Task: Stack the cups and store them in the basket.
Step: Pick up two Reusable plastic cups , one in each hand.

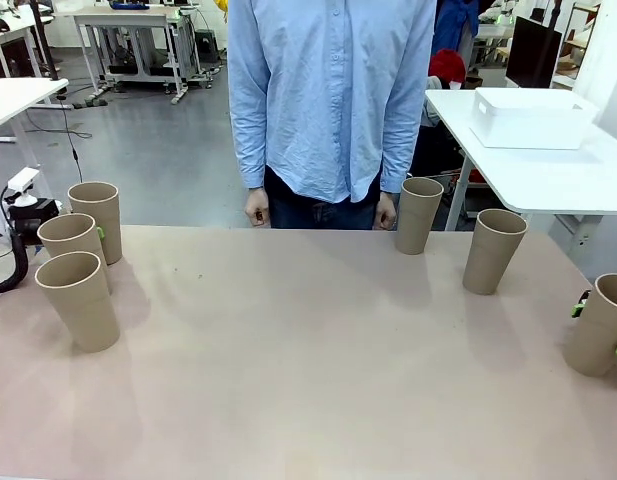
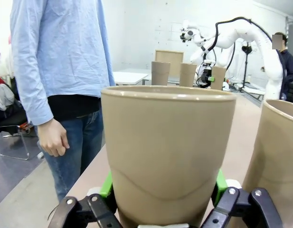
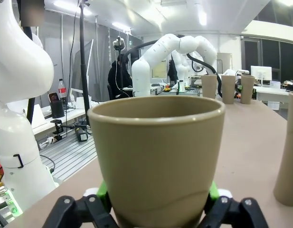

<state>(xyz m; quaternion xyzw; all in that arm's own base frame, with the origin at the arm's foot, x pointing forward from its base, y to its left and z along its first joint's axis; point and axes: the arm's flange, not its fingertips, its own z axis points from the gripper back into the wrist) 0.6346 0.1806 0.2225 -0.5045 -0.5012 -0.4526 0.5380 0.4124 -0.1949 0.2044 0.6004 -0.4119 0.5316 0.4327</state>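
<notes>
- Front view: six cups on the table (image 1: 308, 390), all mouth up with the long axis vertical and the narrow base on the tabletop.
- Three cups cluster at the robot's left edge: far left cup (image 1: 96, 215), middle left cup (image 1: 72, 243), near left cup (image 1: 80, 300). They stand just beside one another and overlap in the picture.
- Two more stand apart on the right half: centre-right cup (image 1: 419, 215) near the far edge, and second right cup (image 1: 494, 250) a little nearer to the robot.
- Right-edge cup (image 1: 598, 325) sits at the picture's right border with a green pad on each flank. It seems to lean slightly; I cannot tell whether its base is flat on the table.
- Left wrist view: left pincer (image 2: 164, 190) is pinching the far left cup low on its wall, green pads pressed to both sides. The rim is level and the open mouth faces up. Another cup stands just beside it at the picture's right.
- Right wrist view: right pincer (image 3: 156, 192) is clamped on the right-edge cup near its base, pads against both sides, mouth up.
- Basket (image 1: 528, 135) rests on a second white table (image 1: 588, 180) behind the far right corner, well apart from all six cups, opening upward, long side running across the picture.
- Person (image 1: 331, 100) stands at the far side, hands hanging at the table edge, touching no cup.
</notes>
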